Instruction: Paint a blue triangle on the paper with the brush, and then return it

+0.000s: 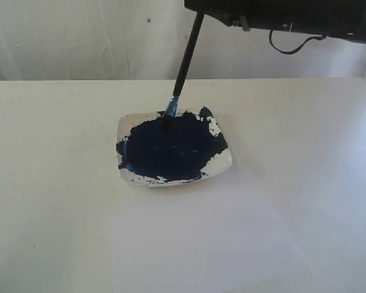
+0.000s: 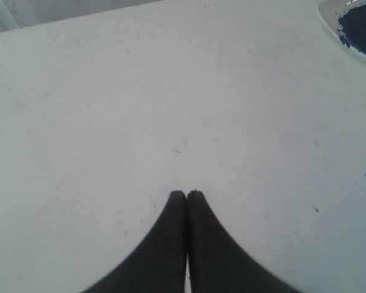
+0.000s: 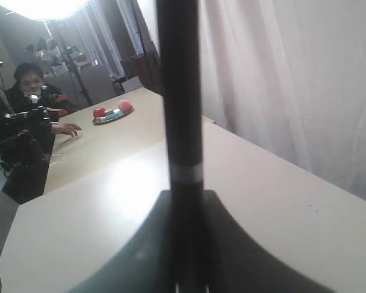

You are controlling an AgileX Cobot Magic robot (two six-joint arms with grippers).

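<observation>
The black-handled brush (image 1: 186, 61) stands steeply tilted, its blue-stained ferrule and tip (image 1: 169, 116) dipped into the dark navy paint pool (image 1: 171, 149) at the far side of the white square dish (image 1: 224, 163). My right gripper (image 1: 201, 11) is shut on the handle's upper end, at the exterior view's top edge. In the right wrist view the handle (image 3: 178, 91) rises between the shut fingers (image 3: 146, 232). The white paper (image 1: 201, 238) lies in front of the dish, blank; no blue triangle shows. My left gripper (image 2: 187, 194) is shut with nothing in it, over bare table, and is outside the exterior view.
The dish corner (image 2: 354, 24) appears at the edge of the left wrist view. A white curtain (image 1: 79, 36) hangs behind the table's far edge. Far off in the right wrist view a seated person (image 3: 30, 85) and a plate with red items (image 3: 113, 113) are visible.
</observation>
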